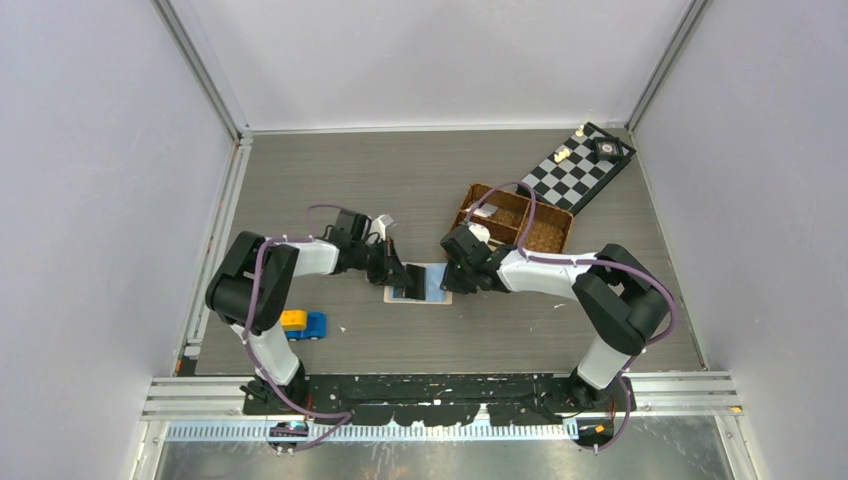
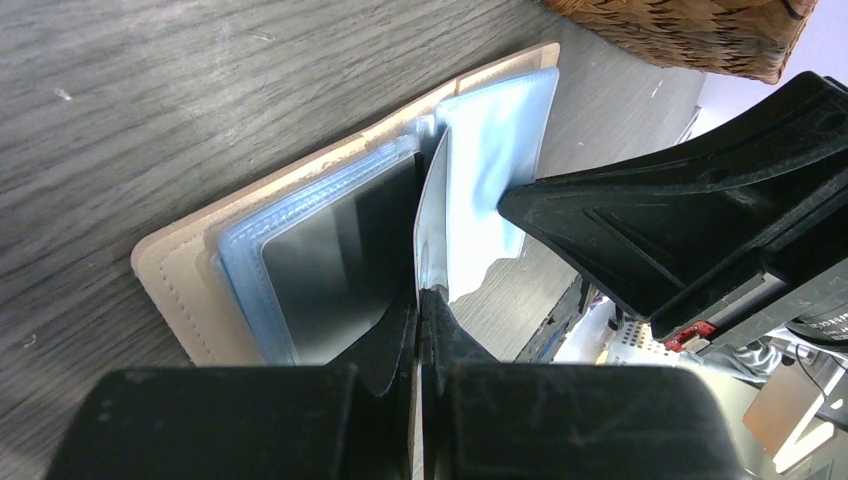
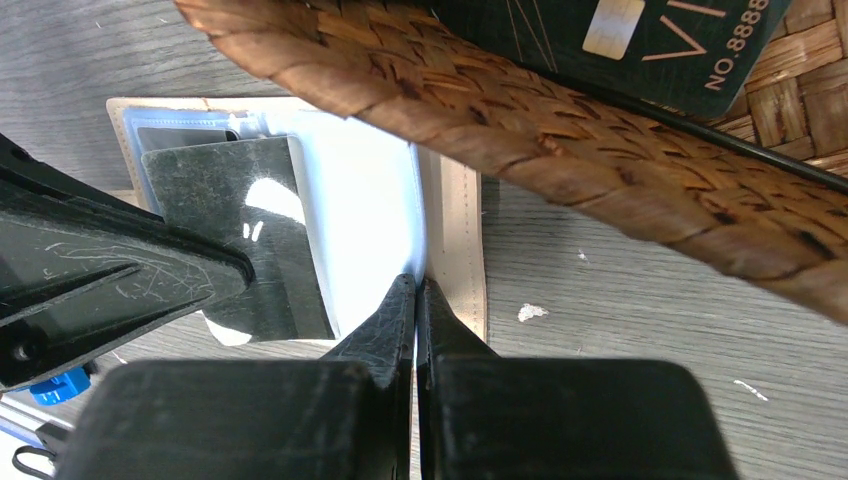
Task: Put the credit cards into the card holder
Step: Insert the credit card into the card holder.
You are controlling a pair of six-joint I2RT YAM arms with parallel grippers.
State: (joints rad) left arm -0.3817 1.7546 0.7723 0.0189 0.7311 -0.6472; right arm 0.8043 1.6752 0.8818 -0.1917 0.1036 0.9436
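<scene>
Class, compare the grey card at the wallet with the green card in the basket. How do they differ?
The grey card is plain and glossy; the green card bears a gold chip and pale lettering. The grey card is at the open wallet; the green card lies in the basket. The left gripper pinches the grey card; nothing grips the green card. Both are thin and flat.

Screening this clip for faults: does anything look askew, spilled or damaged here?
The silver-grey card in the left gripper sits tilted against the edges of the card holder, while the right gripper pinches a pocket leaf. Nothing looks spilled or damaged.
</scene>
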